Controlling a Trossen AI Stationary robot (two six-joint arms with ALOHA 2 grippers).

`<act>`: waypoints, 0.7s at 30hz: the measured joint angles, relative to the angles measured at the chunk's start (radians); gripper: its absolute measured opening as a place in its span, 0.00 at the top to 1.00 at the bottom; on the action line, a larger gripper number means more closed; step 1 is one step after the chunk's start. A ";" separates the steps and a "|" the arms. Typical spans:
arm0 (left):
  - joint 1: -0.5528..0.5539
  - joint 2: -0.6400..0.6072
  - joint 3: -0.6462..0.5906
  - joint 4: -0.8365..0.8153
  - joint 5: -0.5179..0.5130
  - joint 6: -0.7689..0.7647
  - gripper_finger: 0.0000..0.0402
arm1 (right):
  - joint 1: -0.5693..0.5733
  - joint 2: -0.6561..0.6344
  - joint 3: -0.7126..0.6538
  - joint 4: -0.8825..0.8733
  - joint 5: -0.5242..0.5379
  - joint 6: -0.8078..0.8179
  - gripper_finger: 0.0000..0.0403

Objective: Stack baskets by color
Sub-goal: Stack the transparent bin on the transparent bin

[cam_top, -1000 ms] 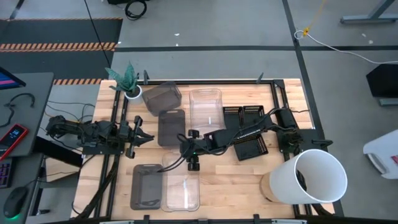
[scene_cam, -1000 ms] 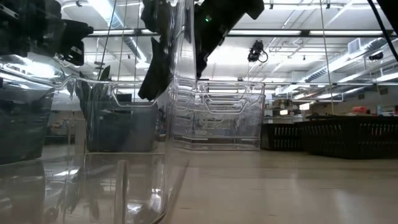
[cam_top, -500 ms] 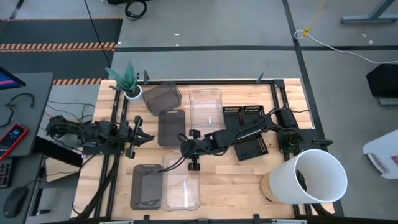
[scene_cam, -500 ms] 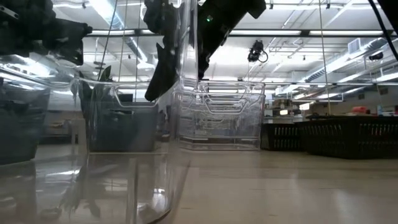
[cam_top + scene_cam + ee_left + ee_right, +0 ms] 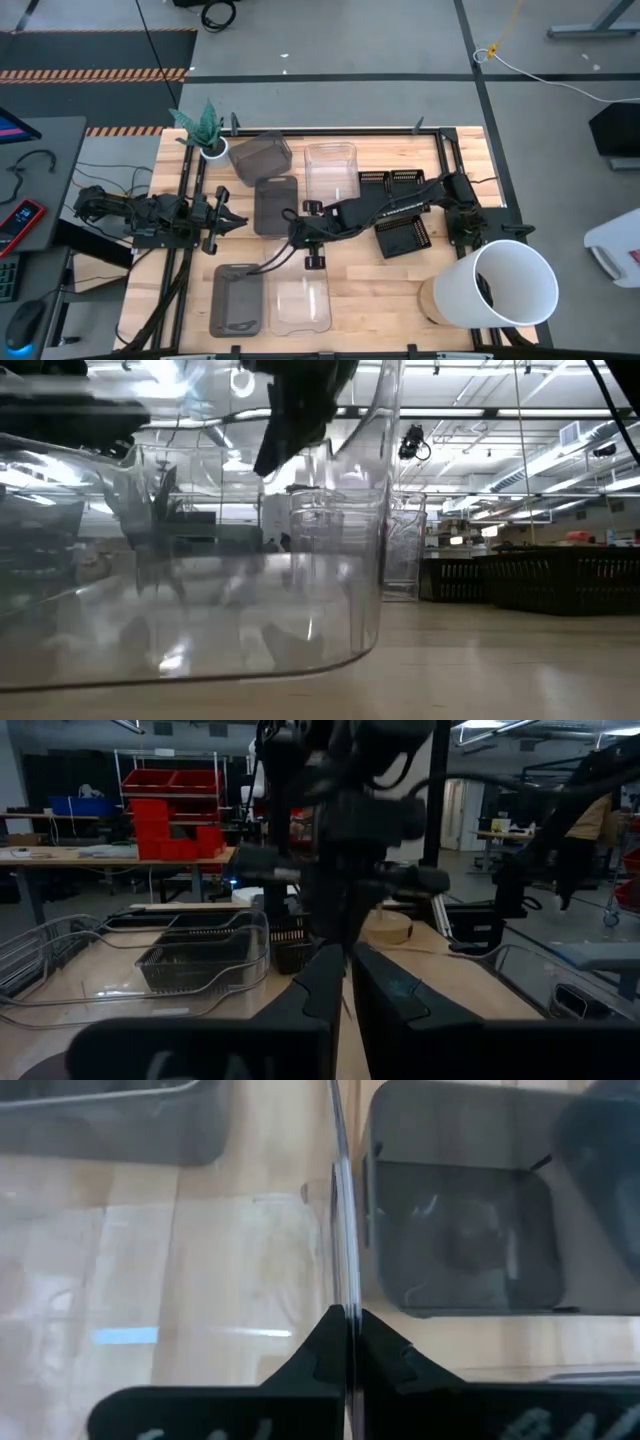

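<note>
Pinching clear basket (image 5: pixel 301 303) far rim in clenched right gripper (image 5: pixel 305 250), long axis running toward bench's near edge, left gripper (image 5: pixel 232 222) shut, idling farther off.

Right gripper (image 5: pixel 303 246) reaching in over table centre, at far edge of clear basket (image 5: pixel 301 302); smoky grey basket (image 5: pixel 237 299) just beside it. Left gripper (image 5: pixel 232 221) parked at left. More baskets behind: grey (image 5: pixel 275 204), clear (image 5: pixel 331 172), black slotted (image 5: pixel 404 236)

In the low view we lose most of the scene behind the clear basket (image 5: pixel 200 590), whose left side is cut off; the dark arm (image 5: pixel 300 400) above it is blurred.
</note>
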State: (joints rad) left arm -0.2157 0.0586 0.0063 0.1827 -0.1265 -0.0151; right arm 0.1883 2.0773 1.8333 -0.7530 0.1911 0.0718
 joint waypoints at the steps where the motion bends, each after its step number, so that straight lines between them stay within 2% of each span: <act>1: 0.000 0.000 0.000 0.000 0.000 0.000 0.91 | 0.000 0.000 0.016 -0.020 0.002 -0.006 0.99; 14: 0.000 0.000 0.000 0.000 0.000 0.000 0.92 | 0.003 -0.001 0.173 -0.196 0.029 -0.039 0.99; 21: 0.000 0.000 0.000 0.000 0.000 0.000 0.92 | 0.012 -0.077 0.184 -0.216 0.038 -0.041 0.99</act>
State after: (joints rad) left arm -0.2157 0.0582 0.0060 0.1823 -0.1266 -0.0151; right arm 0.1998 1.9999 2.0172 -0.9693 0.2296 0.0306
